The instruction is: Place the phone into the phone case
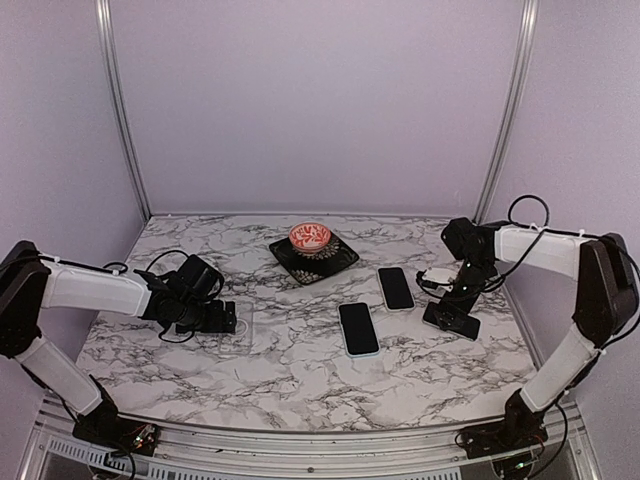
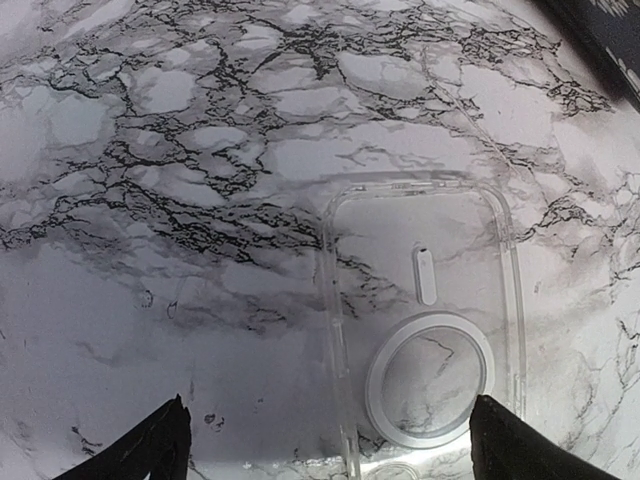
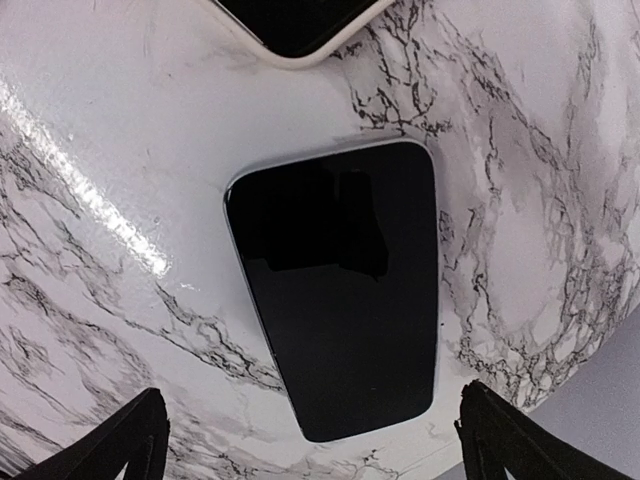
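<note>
Phone lies flat under the spread right gripper

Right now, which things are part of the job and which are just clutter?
Job:
- case, under the left gripper
- phone, under the right gripper

Lying about:
- near middle phone
- far middle phone
- bowl
- plate
</note>
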Robot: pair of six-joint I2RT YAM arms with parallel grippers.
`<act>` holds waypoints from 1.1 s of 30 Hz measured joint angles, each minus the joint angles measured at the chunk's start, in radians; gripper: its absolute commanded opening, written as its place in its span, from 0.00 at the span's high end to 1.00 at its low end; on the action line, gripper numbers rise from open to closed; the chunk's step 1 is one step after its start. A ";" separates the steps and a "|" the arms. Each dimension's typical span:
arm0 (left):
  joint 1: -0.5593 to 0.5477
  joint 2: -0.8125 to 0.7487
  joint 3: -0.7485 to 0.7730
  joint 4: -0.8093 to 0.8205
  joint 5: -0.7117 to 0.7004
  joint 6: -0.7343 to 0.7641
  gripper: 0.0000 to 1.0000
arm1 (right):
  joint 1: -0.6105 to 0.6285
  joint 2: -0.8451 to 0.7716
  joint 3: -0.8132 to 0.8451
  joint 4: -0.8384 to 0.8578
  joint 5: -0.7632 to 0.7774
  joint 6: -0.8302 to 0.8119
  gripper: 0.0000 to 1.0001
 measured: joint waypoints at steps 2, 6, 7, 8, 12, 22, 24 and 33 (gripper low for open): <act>0.000 -0.002 -0.011 0.000 0.001 0.011 0.04 | -0.004 0.014 -0.005 -0.002 -0.001 -0.042 0.01; 0.000 -0.005 -0.029 0.000 0.015 0.036 0.12 | -0.016 0.044 0.005 0.009 -0.027 -0.111 0.02; 0.000 -0.005 -0.030 0.000 0.022 0.041 0.13 | -0.024 0.054 0.011 0.009 -0.042 -0.127 0.02; 0.000 -0.005 -0.030 0.000 0.029 0.048 0.13 | -0.034 0.066 0.016 0.011 -0.056 -0.140 0.02; 0.000 -0.007 -0.031 0.000 0.037 0.071 0.13 | -0.076 0.104 0.020 0.019 -0.101 -0.191 0.02; 0.000 -0.026 -0.033 0.001 0.037 0.098 0.16 | -0.146 0.216 0.045 0.049 -0.163 -0.253 0.03; 0.000 -0.026 -0.033 0.001 0.037 0.100 0.20 | -0.145 0.223 0.050 0.052 -0.154 -0.253 0.06; 0.000 -0.029 -0.053 0.002 0.040 0.108 0.26 | -0.045 0.253 0.087 0.033 -0.058 -0.213 0.23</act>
